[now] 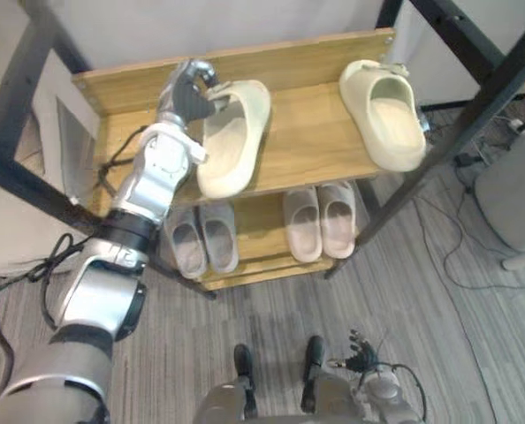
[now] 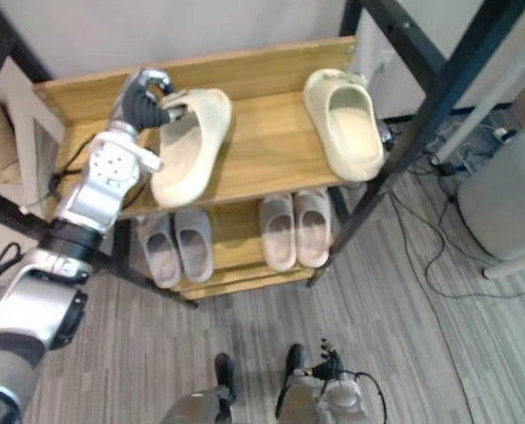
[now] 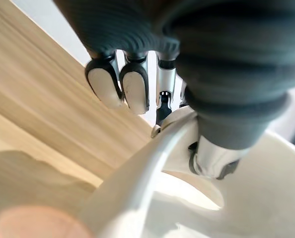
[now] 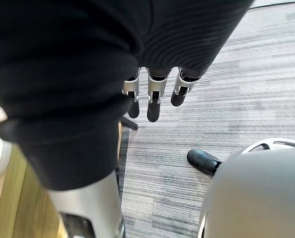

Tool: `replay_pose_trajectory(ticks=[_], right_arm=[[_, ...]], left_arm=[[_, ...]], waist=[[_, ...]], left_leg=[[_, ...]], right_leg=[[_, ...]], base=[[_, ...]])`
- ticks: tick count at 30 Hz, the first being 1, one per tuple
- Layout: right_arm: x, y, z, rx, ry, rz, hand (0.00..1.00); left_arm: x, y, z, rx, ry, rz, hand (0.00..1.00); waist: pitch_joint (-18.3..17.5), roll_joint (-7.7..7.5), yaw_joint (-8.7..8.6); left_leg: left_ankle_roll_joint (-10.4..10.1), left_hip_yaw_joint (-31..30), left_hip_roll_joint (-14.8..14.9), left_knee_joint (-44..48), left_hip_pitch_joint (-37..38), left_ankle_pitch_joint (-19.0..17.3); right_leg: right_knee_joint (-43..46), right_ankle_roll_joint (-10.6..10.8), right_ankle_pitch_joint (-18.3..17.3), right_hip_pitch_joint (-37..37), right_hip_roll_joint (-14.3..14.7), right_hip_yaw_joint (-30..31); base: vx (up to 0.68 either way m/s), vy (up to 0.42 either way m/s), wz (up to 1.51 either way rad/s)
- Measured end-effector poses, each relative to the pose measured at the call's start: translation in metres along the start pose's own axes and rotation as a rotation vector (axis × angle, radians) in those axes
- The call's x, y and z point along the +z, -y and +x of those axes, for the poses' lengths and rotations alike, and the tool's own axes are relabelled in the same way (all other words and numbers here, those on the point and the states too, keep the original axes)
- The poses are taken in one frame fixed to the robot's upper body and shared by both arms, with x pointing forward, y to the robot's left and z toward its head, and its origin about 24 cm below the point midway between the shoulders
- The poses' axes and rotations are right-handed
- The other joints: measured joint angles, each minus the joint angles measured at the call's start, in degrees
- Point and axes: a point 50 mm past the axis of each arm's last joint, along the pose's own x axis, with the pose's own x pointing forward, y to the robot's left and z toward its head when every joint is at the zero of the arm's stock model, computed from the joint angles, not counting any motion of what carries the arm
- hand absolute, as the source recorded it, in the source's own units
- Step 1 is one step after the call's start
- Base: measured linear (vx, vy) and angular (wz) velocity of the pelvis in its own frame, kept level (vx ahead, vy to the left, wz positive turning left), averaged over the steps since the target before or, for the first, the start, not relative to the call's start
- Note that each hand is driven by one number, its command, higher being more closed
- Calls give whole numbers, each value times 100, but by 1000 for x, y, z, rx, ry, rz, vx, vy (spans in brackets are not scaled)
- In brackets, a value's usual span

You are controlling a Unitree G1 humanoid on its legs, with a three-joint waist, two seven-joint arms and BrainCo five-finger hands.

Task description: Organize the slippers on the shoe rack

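Left hand (image 1: 190,88) pinching the left cream slipper (image 1: 236,146) on the shoe rack's top shelf (image 1: 307,132).
Its fingers curl over the far rim of that slipper with the thumb inside the opening, close to the shelf's back board. The slipper is smooth, thick moulded foam, lying slightly aslant on pale wood with visible grain. 1 matching cream slipper (image 1: 386,115) lies well apart at the shelf's right end. Below, 2 pairs sit side by side: a grey pair (image 1: 205,238) and a pale pink pair (image 1: 320,221). The left arm overlaps the shelf's left part. A black frame bar (image 1: 475,110) crosses by the rack's right corner. The right hand (image 4: 155,99) hangs low over striped grey carpet (image 1: 422,300), fingers straight and relaxed, holding nothing.
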Motion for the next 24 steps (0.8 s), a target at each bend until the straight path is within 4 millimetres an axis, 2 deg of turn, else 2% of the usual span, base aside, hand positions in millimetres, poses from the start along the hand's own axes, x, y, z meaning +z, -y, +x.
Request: replay_pose_trajectory(ticks=[6,18,19,24], right_arm=[[2,3,1,-7,16,5,0],[6,11,1,-50,35,63,0],[6,11,1,-51,35,63,0],[9,12,1,-56,49,69,0]], left_arm=[[4,7,7,1,-15,-14,100],[6,-14,20,109,-41,-32,100],[6,-15,20,112,-41,-32,0],[9,-21,21,149,-26,-49,0]], waist=[[46,96,-124],[123,166,-179],[125,164,-179],[235,141,-165]], left_leg=[[5,107,-6,-68,34,3],[90,472,-62,-71,-106,-70],[88,474,-59,-66,-125,-72],[64,591,-70,-60,-181,-132]], right_leg=[[-45,5,40,-34,10,96],[-33,49,133,-380,-2,519],[-25,49,133,-402,-1,524],[55,41,119,-554,-21,630]], base=[[26,16,-10],[32,24,-15],[0,0,0],[10,15,-10]])
